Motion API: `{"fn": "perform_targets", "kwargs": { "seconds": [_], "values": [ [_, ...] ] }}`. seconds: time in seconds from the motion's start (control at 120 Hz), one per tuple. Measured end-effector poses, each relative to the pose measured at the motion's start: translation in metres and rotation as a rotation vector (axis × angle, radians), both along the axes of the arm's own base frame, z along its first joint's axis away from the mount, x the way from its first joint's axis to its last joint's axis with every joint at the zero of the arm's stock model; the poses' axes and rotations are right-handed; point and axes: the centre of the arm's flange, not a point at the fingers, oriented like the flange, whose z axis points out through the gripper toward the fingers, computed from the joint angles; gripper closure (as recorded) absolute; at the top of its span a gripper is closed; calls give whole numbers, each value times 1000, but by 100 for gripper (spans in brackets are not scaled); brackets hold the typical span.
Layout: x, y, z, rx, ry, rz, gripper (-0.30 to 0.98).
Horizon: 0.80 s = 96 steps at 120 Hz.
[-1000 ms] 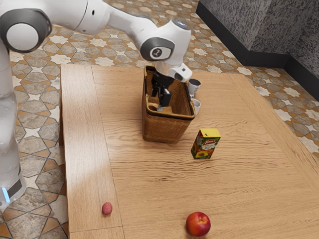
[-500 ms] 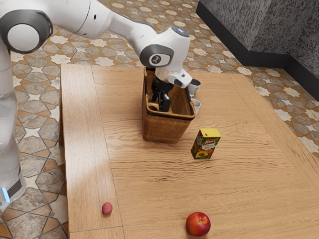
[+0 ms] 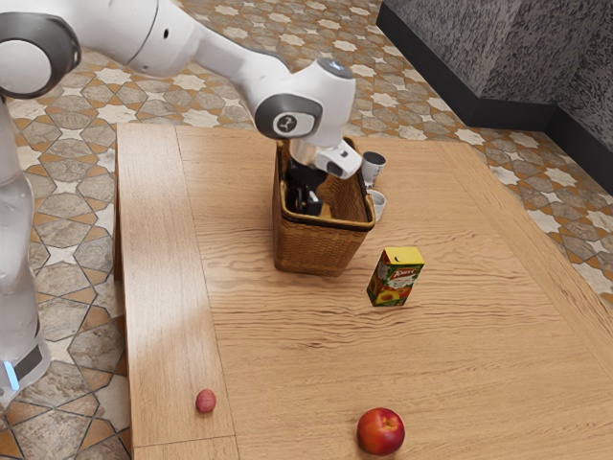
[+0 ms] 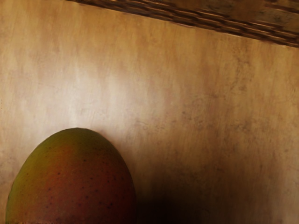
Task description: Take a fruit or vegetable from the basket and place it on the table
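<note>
In the exterior view my gripper point(image 3: 305, 201) reaches down inside the wicker basket point(image 3: 318, 247), below its rim, near the side toward the exterior view's left. Its fingertips are hard to make out against the dark interior. A mango point(image 4: 74, 182), green at one end and reddish with dark specks, lies in the wrist view on the basket's smooth tan floor point(image 4: 163, 93), just under my hand. Whether the fingers touch it cannot be seen.
A juice carton point(image 3: 396, 277) stands on the table point(image 3: 287, 364) in front of the basket. Two white cups point(image 3: 374, 168) are beside the basket's right side. A red apple-like fruit point(image 3: 381, 431) and a small reddish fruit point(image 3: 205, 401) lie near the table's front.
My hand has moved down deeper into the basket and a little toward the exterior view's left. The basket and the things on the table have stayed where they were.
</note>
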Motion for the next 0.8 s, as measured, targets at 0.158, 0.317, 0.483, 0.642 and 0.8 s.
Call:
{"fn": "perform_targets", "kwargs": {
  "seconds": [0.158,0.317,0.483,0.642,0.8],
  "values": [
    [-1,5,3,1,-11,19,0],
    [0,9,8,-7,-22,37,0],
    [1,23,12,0,-31,61,0],
    [3,35,19,5,-46,73,0],
    [3,39,19,7,-46,71,0]
  ]
}}
